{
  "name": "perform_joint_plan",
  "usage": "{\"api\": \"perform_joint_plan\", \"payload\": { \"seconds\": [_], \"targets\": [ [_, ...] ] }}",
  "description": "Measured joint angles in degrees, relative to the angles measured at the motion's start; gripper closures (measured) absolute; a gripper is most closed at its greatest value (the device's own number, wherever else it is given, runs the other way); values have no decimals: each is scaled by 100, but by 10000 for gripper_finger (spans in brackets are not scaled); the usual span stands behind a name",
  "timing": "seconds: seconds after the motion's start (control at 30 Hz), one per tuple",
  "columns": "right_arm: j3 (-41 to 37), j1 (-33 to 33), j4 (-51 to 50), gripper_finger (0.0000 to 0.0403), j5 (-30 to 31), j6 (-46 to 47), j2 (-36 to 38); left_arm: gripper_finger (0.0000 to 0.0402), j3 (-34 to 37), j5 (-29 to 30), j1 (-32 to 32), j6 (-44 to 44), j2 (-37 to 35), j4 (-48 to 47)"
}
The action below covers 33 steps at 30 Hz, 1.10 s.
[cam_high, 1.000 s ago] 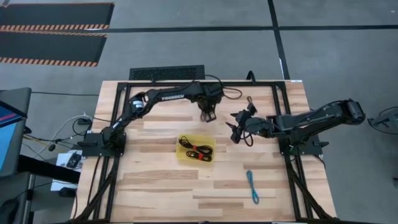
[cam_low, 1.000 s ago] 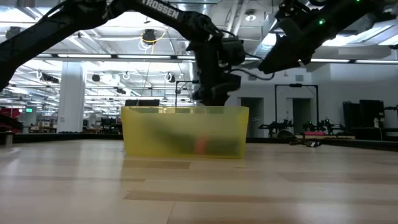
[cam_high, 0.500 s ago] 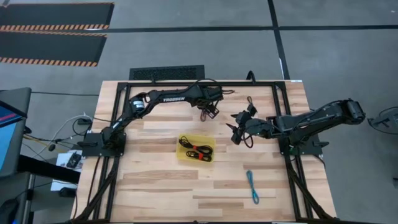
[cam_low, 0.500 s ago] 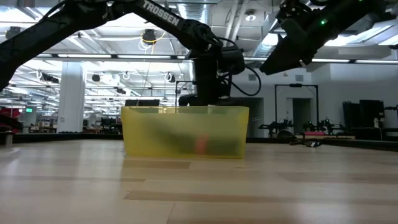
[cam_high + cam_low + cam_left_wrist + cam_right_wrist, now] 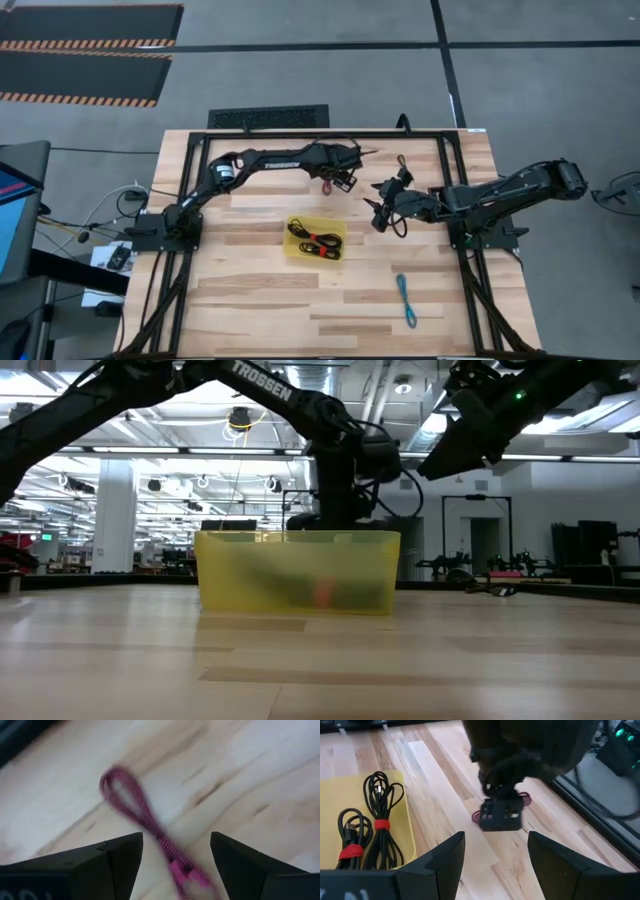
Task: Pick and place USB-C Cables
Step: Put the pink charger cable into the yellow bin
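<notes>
A maroon USB-C cable (image 5: 145, 815) lies flat on the wood beyond the yellow tray (image 5: 340, 232); it also shows in the high view (image 5: 326, 183). My left gripper (image 5: 175, 867) hangs open over it, pointing steeply down, one finger on either side of the cable's near end, apart from it. Two black-and-red cables (image 5: 367, 827) lie in the tray. A teal cable (image 5: 406, 298) lies on the table toward the near right. My right gripper (image 5: 378, 212) waits open, right of the tray, above the table.
Bare wood lies near the table's far edge, right of my left gripper. Black frame rails (image 5: 330, 133) run along the table's far and side edges. Bare wood lies left of and in front of the tray.
My left gripper has rolled about its own pointing line and sunk a little toward the table behind the tray, shifting slightly toward the right edge. The maroon cable and the tray have stayed where they were.
</notes>
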<state>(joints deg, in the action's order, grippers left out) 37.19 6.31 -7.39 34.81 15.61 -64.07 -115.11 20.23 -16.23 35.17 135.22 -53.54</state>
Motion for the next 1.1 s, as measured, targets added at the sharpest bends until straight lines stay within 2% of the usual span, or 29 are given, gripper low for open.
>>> {"api": "perform_joint_plan", "payload": {
  "seconds": [0.2, 0.43, 0.83, 1.1],
  "targets": [
    [0, 4, -7, 159, 0, -2, 0, 177, 11, -3, -49, 284, 109, -349],
    [0, 4, 23, 159, -1, -2, 2, 177, 3, -106, -48, 488, 106, 233],
    [0, 4, 1, 159, -3, -7, 2, 177, 0, -20, -126, 346, 157, -120],
    [0, 6, -19, 159, -15, -3, 2, 177, 0, -199, -124, 198, 277, -308]
  ]
}}
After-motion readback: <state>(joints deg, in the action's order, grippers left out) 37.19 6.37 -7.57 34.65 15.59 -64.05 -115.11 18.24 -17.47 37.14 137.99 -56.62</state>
